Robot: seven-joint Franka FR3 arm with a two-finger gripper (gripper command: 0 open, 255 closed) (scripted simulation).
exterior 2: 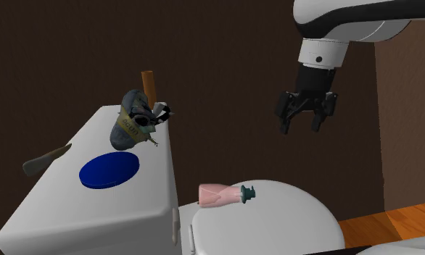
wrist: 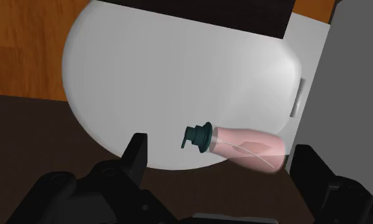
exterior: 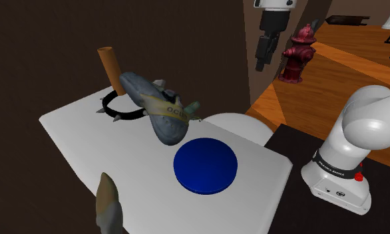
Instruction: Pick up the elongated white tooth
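End effector (exterior 2: 303, 123) released, fingers spread with nothing between them, hanging high over the white toilet lid (exterior 2: 291, 217) and the pink pump bottle (exterior 2: 218, 194) lying on it. Well apart from the tooth (exterior 2: 46, 160), which is set at the outer rim of the white tank top (exterior 2: 66, 203), far toward the second exterior view's left, lower than the fingers and beyond the flat blue disc (exterior 2: 109, 169). Drawn tan and grey rather than white. Long, slim, tapering and slightly curved, lying flat, long axis roughly left to right in that view, one end apparently poking past the rim. Likely calls for a long crossing over the disc, then fingers turned to close across the narrow width. Also on the tank top: a dull grey airship model (exterior 2: 135, 119), a black spiked collar (exterior: 120, 110), an upright orange-brown cylinder (exterior 2: 149, 85)
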